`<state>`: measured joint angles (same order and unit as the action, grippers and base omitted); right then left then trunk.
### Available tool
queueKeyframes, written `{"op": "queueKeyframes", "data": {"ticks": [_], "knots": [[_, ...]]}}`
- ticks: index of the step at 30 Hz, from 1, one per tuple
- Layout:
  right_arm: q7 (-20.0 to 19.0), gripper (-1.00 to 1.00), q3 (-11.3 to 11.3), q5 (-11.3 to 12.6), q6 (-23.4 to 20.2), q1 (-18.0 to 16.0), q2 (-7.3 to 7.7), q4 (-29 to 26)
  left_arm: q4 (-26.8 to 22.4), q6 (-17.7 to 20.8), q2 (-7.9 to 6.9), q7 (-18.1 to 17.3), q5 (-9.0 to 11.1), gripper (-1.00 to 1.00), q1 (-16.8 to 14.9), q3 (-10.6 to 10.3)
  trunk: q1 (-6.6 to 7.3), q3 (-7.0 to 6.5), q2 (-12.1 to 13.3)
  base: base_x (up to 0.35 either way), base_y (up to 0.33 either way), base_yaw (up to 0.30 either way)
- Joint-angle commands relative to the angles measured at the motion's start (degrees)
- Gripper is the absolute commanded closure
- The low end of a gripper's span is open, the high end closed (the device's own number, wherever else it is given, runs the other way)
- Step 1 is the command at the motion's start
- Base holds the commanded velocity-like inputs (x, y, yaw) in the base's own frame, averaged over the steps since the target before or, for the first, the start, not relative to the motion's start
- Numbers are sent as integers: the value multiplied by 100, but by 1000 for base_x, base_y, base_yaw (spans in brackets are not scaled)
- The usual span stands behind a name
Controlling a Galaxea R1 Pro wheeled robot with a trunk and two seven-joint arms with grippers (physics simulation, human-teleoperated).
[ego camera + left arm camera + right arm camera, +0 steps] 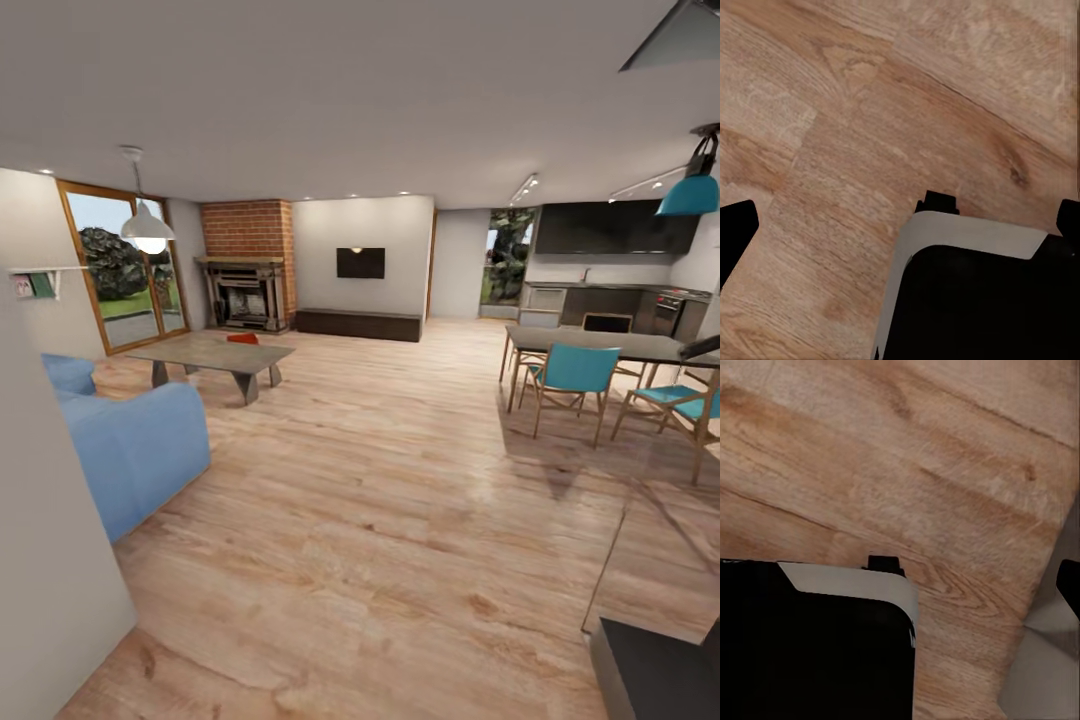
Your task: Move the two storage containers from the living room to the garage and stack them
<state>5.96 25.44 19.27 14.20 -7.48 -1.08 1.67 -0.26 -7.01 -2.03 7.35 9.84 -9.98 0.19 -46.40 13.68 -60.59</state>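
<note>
Light wood-plank floor, blue sofa, low table, brick chimney

Place: an open-plan home, living room running into dining area and kitchen.
Floor: light wood-plank floor.
Living side: red-brick chimney over dark fireplace, blue sofa, low grey coffee table.
Dining side: dark dining table, teal chairs.
Kitchen: dark wall cabinets.

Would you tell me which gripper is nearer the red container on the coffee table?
Left, probably: the red container sits far ahead, leftward; left gripper and right gripper both hang over floor.
</note>
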Motion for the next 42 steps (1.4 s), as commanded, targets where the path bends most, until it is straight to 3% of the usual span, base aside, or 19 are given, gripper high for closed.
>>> {"op": "queueKeyframes", "data": {"ticks": [1,42], "knots": [[10,-100,48,42,30,-7,-2,18,6,-20,0,3,36,-100,-4,-2,-4,7,-4,326,0,-3],[17,-100,49,45,27,-7,3,18,3,-20,-3,3,36,-100,-4,-2,-4,7,-4,326,0,0]]}}
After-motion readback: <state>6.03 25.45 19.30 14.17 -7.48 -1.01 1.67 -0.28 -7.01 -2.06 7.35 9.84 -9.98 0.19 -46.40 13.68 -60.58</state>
